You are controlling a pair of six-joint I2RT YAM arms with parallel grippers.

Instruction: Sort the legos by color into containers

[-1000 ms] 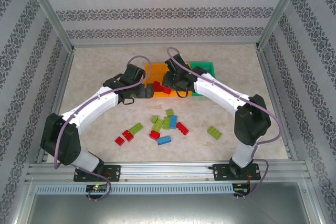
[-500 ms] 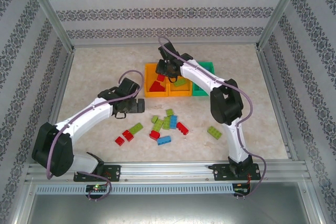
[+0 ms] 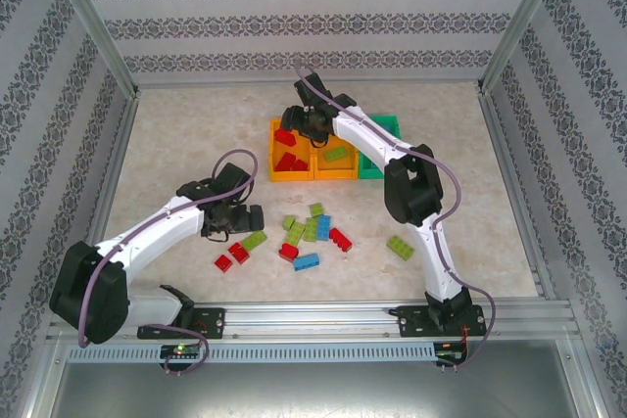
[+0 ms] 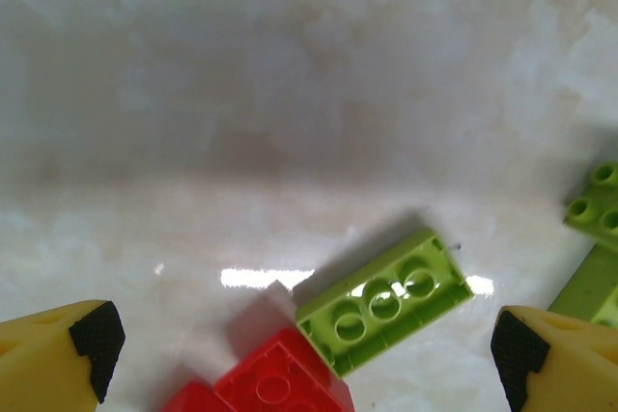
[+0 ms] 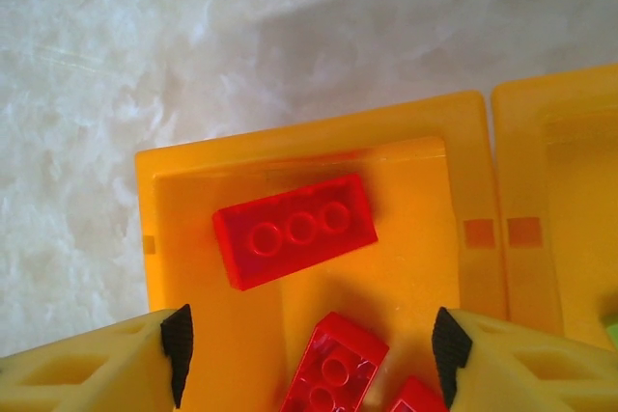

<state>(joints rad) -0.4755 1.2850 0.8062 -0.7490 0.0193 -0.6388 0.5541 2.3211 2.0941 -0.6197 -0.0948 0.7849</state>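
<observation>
Marbled worktop [image 3: 176, 144], patterned walls on three sides. Three joined bins sit toward the back, with loose bricks scattered nearer my bases.

Right side: my right gripper [image 5: 311, 343] hangs over the left orange bin [image 5: 290, 137], jaws apart, nothing clamped. A red brick [image 5: 294, 231] lies flat on that bin's floor. A second red brick [image 5: 334, 373] sits nearer me, below the gap between my jaws. The middle orange bin [image 3: 338, 173] holds a lime brick [image 3: 336, 155]. I cannot tell what is in the green bin [image 3: 393, 123].

Left side: my left gripper [image 4: 304, 359] is low over the worktop, jaws wide apart and empty. Between them lies a loose lime brick [image 4: 386, 301], askew to my jaws. One end touches or overlaps a loose red brick [image 4: 280, 388]; I cannot tell which from this angle.

Risks, as I judge them:
1. Closing the left gripper here could take red along with lime, or shove red aside. The skewed lime brick could also pivot and slip out.
2. The right gripper is close above the bin walls. A sideways exit could clip a rim and drag all three bins, since they are joined.
3. My right arm reaches across to the leftmost bin. If my left arm carries lime to the bins now, the two arms could meet.
4. Lime appears to belong in an orange bin, not the green one, so a wrong drop is easy.
</observation>
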